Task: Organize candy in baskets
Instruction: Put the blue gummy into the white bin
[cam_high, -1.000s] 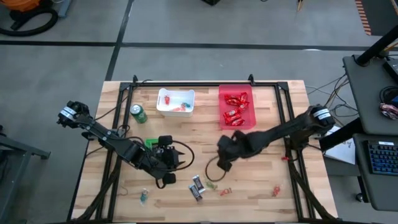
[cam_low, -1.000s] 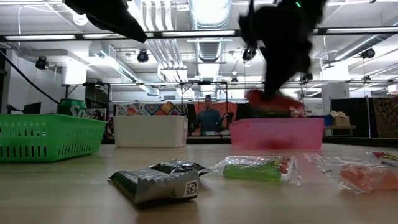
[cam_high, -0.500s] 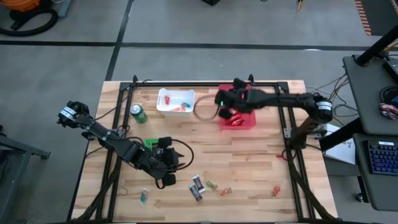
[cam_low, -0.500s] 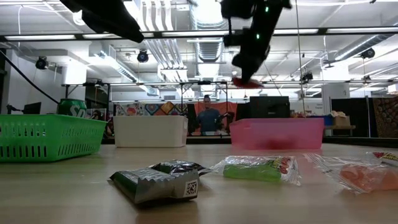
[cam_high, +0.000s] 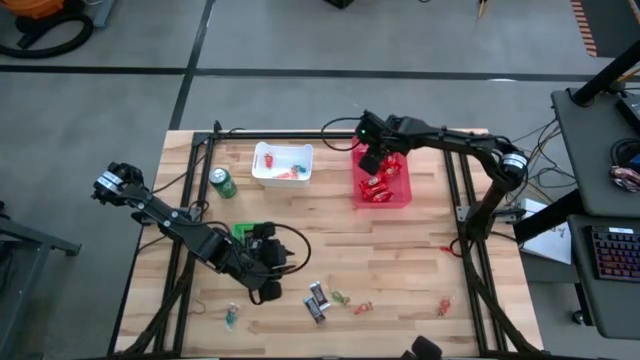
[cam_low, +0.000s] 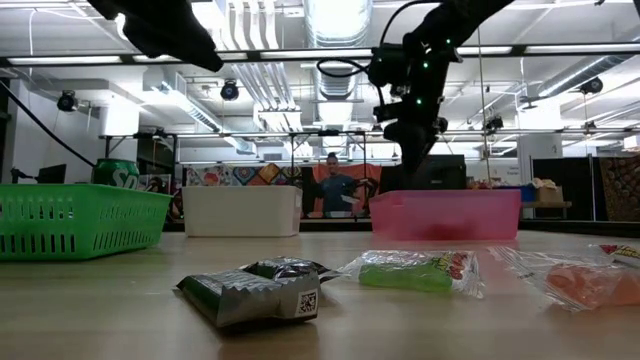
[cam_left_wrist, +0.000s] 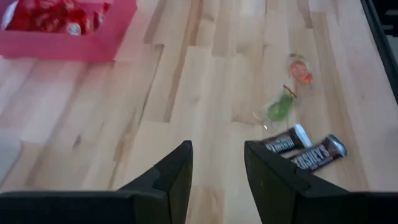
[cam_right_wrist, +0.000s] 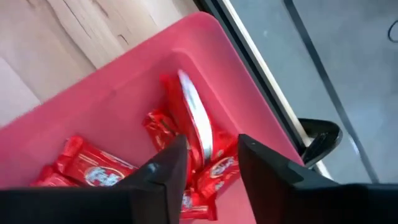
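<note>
Red bar (cam_right_wrist: 194, 127) falling into red basket (cam_right_wrist: 124, 93), right tool (cam_right_wrist: 208, 163) parted

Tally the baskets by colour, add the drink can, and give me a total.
white basket: 1
red basket: 1
green basket: 1
drink can: 1
Total: 4
</note>
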